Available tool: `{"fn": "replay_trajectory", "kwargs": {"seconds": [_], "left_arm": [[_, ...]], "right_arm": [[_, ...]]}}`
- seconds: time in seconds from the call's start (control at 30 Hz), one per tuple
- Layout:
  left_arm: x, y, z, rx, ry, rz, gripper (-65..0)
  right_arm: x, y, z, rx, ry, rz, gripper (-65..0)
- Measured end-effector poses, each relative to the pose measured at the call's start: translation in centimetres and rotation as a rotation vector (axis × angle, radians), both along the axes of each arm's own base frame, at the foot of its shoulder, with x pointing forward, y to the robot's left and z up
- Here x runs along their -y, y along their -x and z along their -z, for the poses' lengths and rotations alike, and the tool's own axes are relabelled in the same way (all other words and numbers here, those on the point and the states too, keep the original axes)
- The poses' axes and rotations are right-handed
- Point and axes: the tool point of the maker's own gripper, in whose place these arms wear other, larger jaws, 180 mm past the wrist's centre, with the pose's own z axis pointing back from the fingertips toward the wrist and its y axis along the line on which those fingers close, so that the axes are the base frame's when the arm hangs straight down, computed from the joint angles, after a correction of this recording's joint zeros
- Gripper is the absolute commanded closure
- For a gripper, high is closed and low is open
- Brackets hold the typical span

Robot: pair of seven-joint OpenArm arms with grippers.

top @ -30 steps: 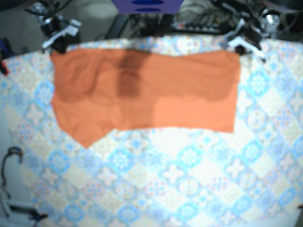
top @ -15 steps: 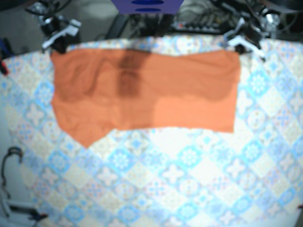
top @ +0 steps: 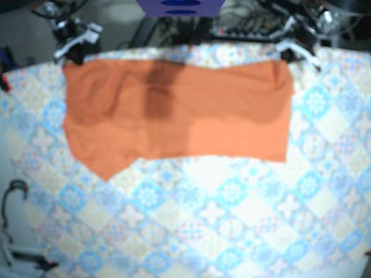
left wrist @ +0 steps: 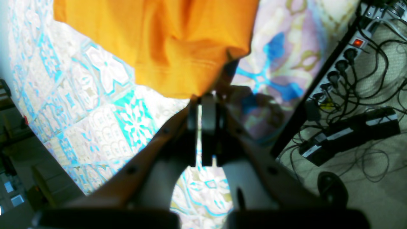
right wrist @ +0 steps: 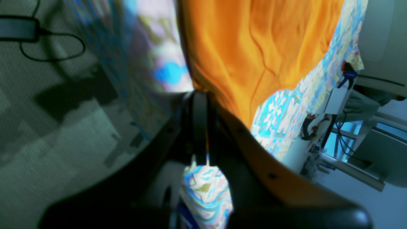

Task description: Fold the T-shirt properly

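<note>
The orange T-shirt [top: 191, 110] lies as a wide band across the far half of the patterned tablecloth [top: 232, 220], with one flap hanging lower at its left. At the shirt's far right corner my left gripper [top: 288, 49] is shut on the hem. In the left wrist view the T-shirt [left wrist: 159, 41] ends right at the left gripper [left wrist: 199, 95]. My right gripper [top: 72, 49] sits at the far left corner. In the right wrist view the right gripper [right wrist: 203, 93] is shut, with a sliver of the T-shirt [right wrist: 260, 47] between its fingers.
Both grippers are at the table's far edge. Beyond it, on the floor, lie a power strip [left wrist: 343, 60] and tangled cables. A looped cable [top: 11, 197] hangs off the near left side. A blue-purple block [top: 179, 7] sits at the top centre.
Both grippers have shifted slightly toward the far edge and a little inward. The shirt's top right corner has drawn in with the left one. The rest of the shirt lies as before.
</note>
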Motion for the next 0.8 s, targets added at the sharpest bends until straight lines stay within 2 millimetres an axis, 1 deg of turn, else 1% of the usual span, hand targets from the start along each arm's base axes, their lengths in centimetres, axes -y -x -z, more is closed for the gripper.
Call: {"fn": "replay_trajectory", "kwargs": {"seconds": [0.13,0.2,0.23,0.5,0.57,0.67,0.8], "left_arm": [[0.0,1.0,0.2,-0.022,0.0,0.01,0.0],[-0.5,1.5,0.2,-0.038,-0.015,0.026,0.0],[-0.8,1.5,0.2,-0.042,-0.026,0.022,0.0],[-0.6,1.6,0.2,-0.042,-0.02,0.024,0.0],[-0.9,1.5,0.1,-0.043,-0.03,0.036,0.0],[-1.6,2.3,0.0,-0.06,-0.048,0.04,0.0],[-1.6,2.8,0.1,-0.077,-0.047,0.056,0.0]], "right_arm": [[0.2,-0.1,-0.1,0.001,0.004,-0.002,-0.5],[0.2,0.0,-0.1,0.0,0.005,-0.003,-0.5],[0.2,-0.1,-0.1,0.0,0.005,-0.003,-0.5],[0.1,0.0,0.0,0.0,0.003,-0.001,-0.5],[0.0,0.0,0.0,0.001,0.001,-0.003,-0.4],[0.1,0.0,0.0,0.0,0.003,-0.001,-0.4],[0.1,0.0,0.0,0.0,0.001,-0.002,-0.4]]}}
